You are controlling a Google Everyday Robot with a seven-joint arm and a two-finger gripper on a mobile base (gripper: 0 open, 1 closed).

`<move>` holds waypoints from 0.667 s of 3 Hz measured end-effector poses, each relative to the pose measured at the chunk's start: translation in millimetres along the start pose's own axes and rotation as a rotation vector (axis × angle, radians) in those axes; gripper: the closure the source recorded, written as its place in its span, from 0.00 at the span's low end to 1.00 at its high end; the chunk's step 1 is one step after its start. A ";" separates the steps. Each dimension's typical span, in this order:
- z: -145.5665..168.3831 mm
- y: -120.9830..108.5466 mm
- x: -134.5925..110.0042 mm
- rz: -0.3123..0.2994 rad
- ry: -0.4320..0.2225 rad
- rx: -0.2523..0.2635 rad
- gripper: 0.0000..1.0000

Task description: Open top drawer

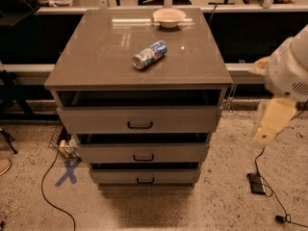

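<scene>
The top drawer [139, 119] is the widest of three grey drawers in a cabinet at the centre of the camera view. It has a flat grey front and a small black bar handle [140, 125] at its centre. A dark gap shows between its front and the cabinet top. My gripper [270, 124], a cream-coloured part below the white arm [288, 71], hangs in the air at the right. It is apart from the cabinet, right of the top drawer's right end and at about its height.
A blue and white can [149, 55] lies on its side on the grey cabinet top [96, 57], and a pale bowl [169, 17] stands at the back. Two narrower drawers [143, 153] sit below. Cables and a black adapter [256, 183] lie on the floor at the right, and a blue tape cross [67, 171] at the left.
</scene>
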State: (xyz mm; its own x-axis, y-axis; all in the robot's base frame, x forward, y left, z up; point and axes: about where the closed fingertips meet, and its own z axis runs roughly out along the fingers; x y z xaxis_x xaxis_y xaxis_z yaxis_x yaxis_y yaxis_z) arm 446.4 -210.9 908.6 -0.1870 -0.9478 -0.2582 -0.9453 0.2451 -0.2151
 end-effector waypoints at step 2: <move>157.2 6.9 -4.9 -0.031 -0.119 -0.092 0.00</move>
State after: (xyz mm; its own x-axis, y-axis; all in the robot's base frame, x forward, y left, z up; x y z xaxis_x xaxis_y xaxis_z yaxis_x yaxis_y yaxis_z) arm 482.8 -172.5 760.3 -0.1297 -0.9222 -0.3642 -0.9717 0.1913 -0.1384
